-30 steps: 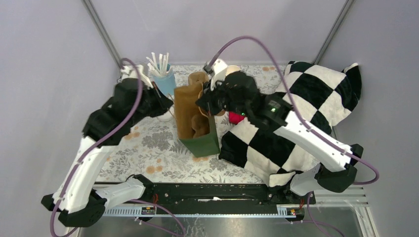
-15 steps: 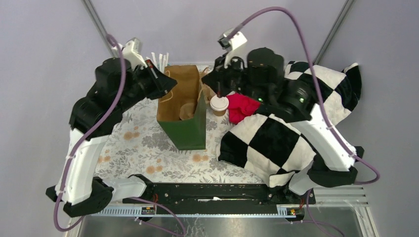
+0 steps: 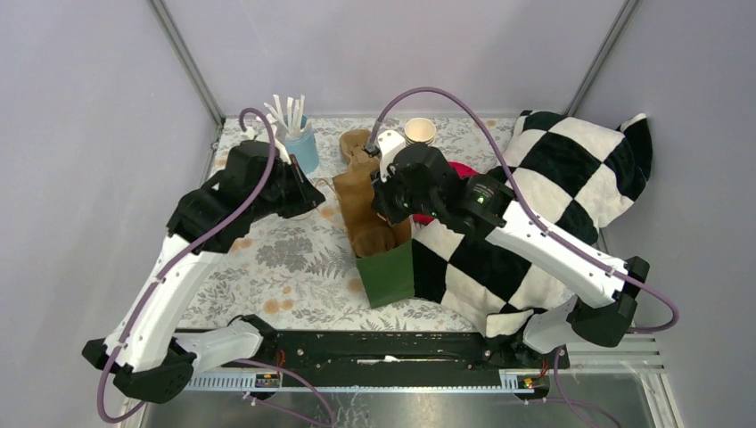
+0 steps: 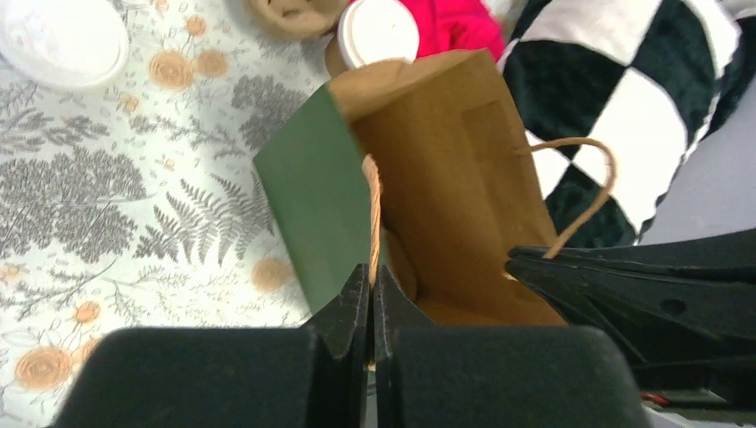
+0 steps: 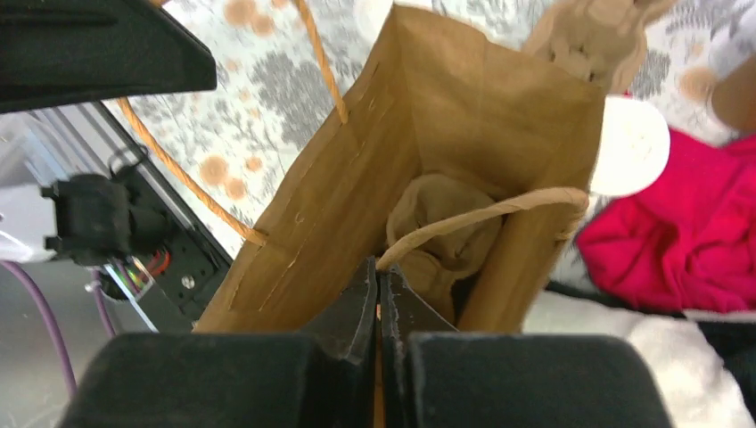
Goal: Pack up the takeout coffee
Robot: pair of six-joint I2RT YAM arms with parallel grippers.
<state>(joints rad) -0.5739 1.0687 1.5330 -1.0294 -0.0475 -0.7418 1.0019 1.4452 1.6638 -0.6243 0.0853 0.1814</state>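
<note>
The takeout coffee (image 4: 378,31), a brown cup with a white lid (image 5: 628,147), stands on the table just beyond the paper bag; the right arm hides it in the top view. The bag (image 3: 385,267) is green outside and brown inside (image 4: 446,178), and its mouth is spread wide. My left gripper (image 4: 372,278) is shut on the twine handle of the bag's left wall. My right gripper (image 5: 379,278) is shut on the opposite handle. A brown moulded cup carrier lies inside the bag.
A red cloth (image 4: 450,22) lies beside the coffee, against the black-and-white checked cloth (image 3: 571,152). A loose white lid (image 4: 62,40), a blue cup of straws (image 3: 299,143) and lidless paper cups (image 3: 419,131) stand at the back.
Half a second ago both arms held the bag raised at the back left. They have come down and carried it right and toward the near edge, covering the coffee in the top view.
</note>
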